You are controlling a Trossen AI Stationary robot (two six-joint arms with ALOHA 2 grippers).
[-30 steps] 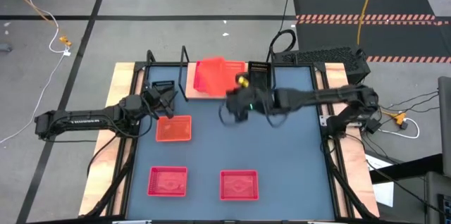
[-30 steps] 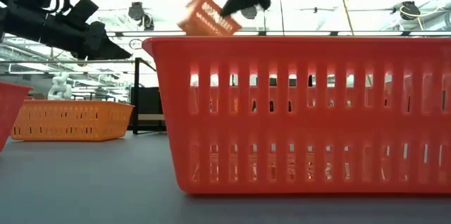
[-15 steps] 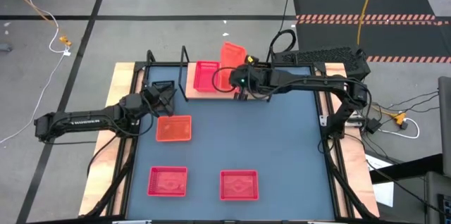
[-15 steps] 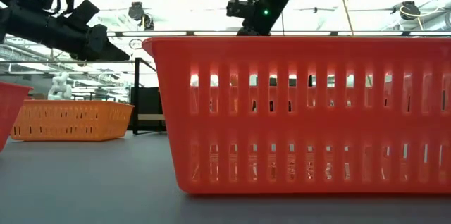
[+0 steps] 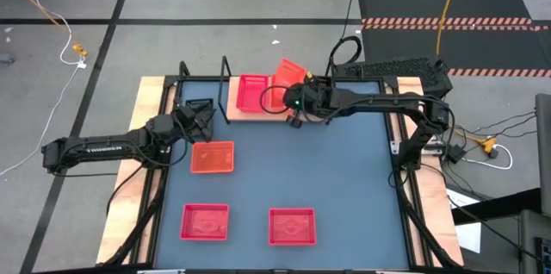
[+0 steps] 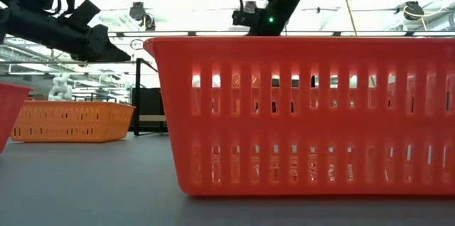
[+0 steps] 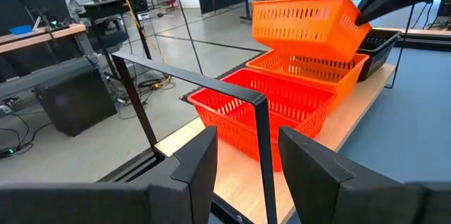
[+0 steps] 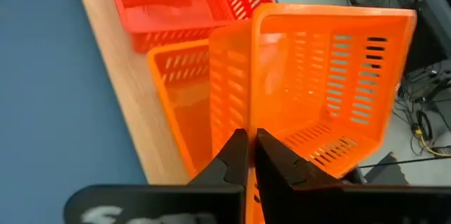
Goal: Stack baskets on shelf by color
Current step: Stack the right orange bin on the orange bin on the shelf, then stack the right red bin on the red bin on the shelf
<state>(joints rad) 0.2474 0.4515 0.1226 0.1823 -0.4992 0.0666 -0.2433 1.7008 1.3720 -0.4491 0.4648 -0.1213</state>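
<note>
My right gripper (image 8: 250, 155) is clamped on a tilted orange basket (image 8: 317, 76) above the shelf (image 7: 211, 146)'s orange one (image 7: 310, 65); left gripper (image 7: 246, 157) apart.

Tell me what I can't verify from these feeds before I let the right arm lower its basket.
- Low view: the shelf is hidden behind the near red basket.
- Right wrist view: the held orange basket blocks the black basket; only the orange basket beneath and the red one beside it show.
- High view: the right tool covers the held rim; stack alignment too small.
- Left tool: open, empty, near the shelf frame.
</note>
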